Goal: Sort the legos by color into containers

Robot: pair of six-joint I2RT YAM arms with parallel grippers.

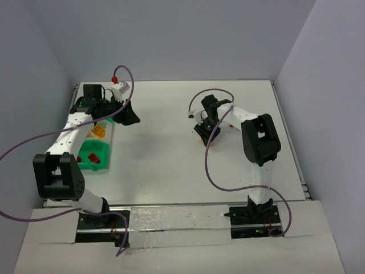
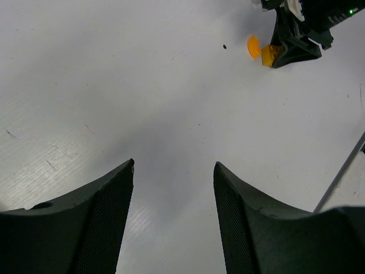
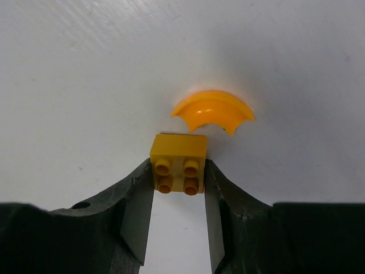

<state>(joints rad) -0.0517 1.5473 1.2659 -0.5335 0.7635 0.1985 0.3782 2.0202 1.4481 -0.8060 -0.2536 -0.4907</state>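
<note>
The right pincer (image 3: pixel 179 174) was pinching a small orange-yellow brick (image 3: pixel 178 149) by its two sides, studs toward the wrist camera; whether the brick rested on the white desk (image 3: pixel 80 68) or hung just above it could not be told. Just beyond the brick's far edge lay a curved orange-yellow piece (image 3: pixel 213 111), its hollow side turned toward the brick; the two looked nearly touching.

The left pincer (image 2: pixel 174 164) was spread wide with nothing between its fingers, and it hovered over bare desk; its wrist view caught the other pincer and both orange-yellow pieces far off in the upper right corner.

From above, the containers (image 1: pixel 90 168) sat in a row at the left side of the desk, partly under the left arm and well apart from the gripped brick. The nearest green bin held red legos (image 1: pixel 94 158); the whitish bin next to it held orange legos (image 1: pixel 98 133) — the farthest bin was hidden by the arm.
</note>
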